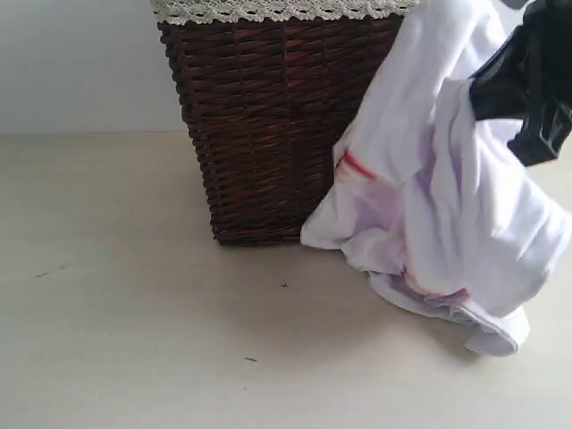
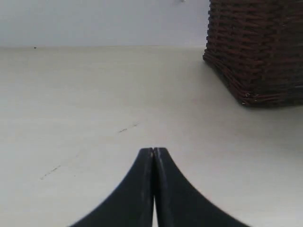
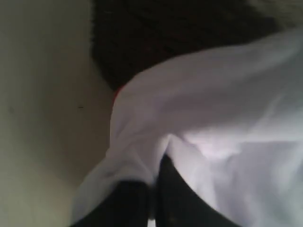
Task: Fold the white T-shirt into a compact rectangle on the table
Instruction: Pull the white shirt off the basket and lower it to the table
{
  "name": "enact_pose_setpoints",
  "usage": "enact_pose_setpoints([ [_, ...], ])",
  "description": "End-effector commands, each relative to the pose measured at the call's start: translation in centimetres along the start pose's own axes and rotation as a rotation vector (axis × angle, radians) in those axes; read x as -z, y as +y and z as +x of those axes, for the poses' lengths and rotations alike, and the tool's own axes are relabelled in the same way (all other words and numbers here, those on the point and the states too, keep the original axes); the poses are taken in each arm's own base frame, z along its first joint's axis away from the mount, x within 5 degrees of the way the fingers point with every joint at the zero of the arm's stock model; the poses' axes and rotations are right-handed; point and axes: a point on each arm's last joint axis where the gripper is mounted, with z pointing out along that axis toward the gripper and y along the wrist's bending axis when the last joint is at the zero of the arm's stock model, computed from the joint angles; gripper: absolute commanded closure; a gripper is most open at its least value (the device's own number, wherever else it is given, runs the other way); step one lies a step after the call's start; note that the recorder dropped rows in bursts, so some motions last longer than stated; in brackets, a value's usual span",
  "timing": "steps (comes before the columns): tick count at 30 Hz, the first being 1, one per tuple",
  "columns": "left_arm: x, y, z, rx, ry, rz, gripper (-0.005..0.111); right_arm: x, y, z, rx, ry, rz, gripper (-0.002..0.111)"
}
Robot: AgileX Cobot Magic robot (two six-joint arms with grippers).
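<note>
A dark brown wicker basket (image 1: 268, 125) stands ahead of the left fingers (image 2: 137, 189) and well apart from them, with its woven wall and one bottom corner showing. A cream lace trim (image 1: 268, 9) runs along its top rim. In the exterior view the basket sits near the right fingers (image 1: 527, 80), toward the middle of the scene. Behind it rises a plain pale grey wall (image 1: 80, 63).

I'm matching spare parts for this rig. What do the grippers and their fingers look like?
Both are matte black. The left gripper has two slim fingers that flare wide at the base and curve in to narrow tips. The right gripper shows the same dark fingers, blurred; in the exterior view its body looks black, angular and blocky. No cables or markings are visible.
</note>
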Motion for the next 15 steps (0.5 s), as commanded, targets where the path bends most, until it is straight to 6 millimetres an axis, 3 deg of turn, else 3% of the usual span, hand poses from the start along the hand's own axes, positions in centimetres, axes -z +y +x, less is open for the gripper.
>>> enact_pose_setpoints([
  [1,0.0,-0.1,-0.1,0.013,-0.016,0.010,0.107,-2.1,2.7,0.3,0.049,-0.074,-0.177,0.108],
  [4,0.0,-0.1,-0.1,0.013,-0.016,0.010,0.107,-4.1,4.6,-0.5,0.105,-0.116,-0.274,0.108],
  [8,0.0,-0.1,-0.1,0.013,-0.016,0.010,0.107,-5.8,6.3,-3.3,0.133,-0.238,-0.301,0.108],
  [11,0.0,-0.1,-0.1,0.013,-0.016,0.010,0.107,-5.3,7.0,-6.0,0.219,-0.339,-0.310,0.108],
  [15,0.0,-0.1,-0.1,0.013,-0.016,0.010,0.107,-2.8,6.4,-10.2,0.249,-0.511,-0.263,0.108],
])
